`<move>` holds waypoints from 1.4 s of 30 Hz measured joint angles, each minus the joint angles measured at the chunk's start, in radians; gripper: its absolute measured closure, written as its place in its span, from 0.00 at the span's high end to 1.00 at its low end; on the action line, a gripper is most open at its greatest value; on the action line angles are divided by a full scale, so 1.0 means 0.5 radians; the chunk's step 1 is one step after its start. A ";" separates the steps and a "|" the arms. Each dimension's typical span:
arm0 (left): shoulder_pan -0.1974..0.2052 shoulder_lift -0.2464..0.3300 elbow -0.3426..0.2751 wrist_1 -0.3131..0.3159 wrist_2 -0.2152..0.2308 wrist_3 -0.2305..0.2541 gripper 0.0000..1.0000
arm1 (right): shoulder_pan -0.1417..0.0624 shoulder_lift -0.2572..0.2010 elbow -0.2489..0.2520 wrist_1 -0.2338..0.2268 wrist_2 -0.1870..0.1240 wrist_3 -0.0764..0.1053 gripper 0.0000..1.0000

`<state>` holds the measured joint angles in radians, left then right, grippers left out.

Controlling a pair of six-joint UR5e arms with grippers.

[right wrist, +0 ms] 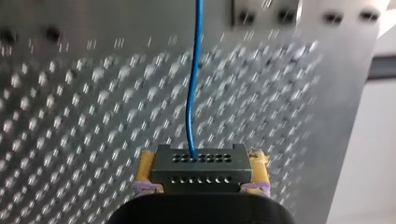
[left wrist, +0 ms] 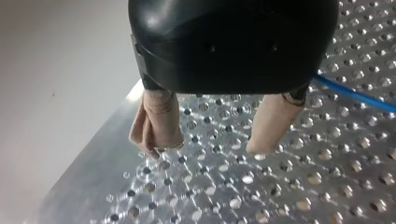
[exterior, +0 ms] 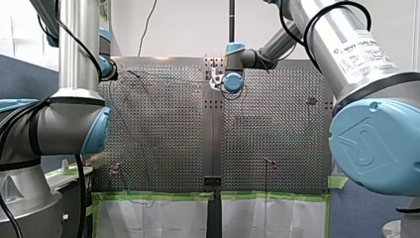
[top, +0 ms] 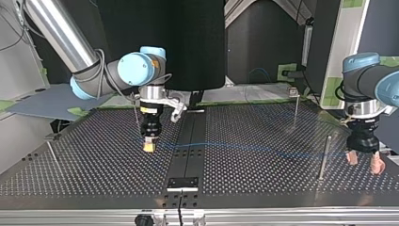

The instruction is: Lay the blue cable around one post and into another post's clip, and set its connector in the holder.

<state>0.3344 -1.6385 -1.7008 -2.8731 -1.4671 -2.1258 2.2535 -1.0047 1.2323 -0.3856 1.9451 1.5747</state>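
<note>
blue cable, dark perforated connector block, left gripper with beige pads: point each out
blue cable (right wrist: 194,93), right wrist view, middle of strand
dark perforated connector block (right wrist: 200,169), right wrist view, front face
left gripper (left wrist: 210,147), left wrist view, midway between its fingertips

The perforated table (right wrist: 84,102) beside the blue cable (right wrist: 192,93) was blurred in the right wrist view, the cable's far end cut off. In the left wrist view my left gripper (left wrist: 208,149) hid part of it.
</note>
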 joint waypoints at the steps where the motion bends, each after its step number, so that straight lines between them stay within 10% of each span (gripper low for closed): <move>1: 0.000 0.000 0.000 -0.008 -0.014 -0.002 1.00 | -0.010 -0.001 0.019 -0.019 0.014 0.013 0.00; 17: -0.029 0.002 -0.001 -0.022 -0.042 -0.011 1.00 | -0.245 0.013 0.282 -0.282 0.133 0.205 0.00; 32: -0.043 0.002 0.000 -0.023 -0.040 -0.018 1.00 | -0.485 0.234 0.522 -0.522 0.250 0.380 0.00; 42: -0.045 0.001 0.000 -0.022 -0.040 -0.030 1.00 | -0.632 0.430 0.718 -0.718 0.254 0.341 0.00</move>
<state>0.3121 -1.6378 -1.7008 -2.8841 -1.4871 -2.1409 1.9376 -0.7895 1.5915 -0.7448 2.0720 1.7453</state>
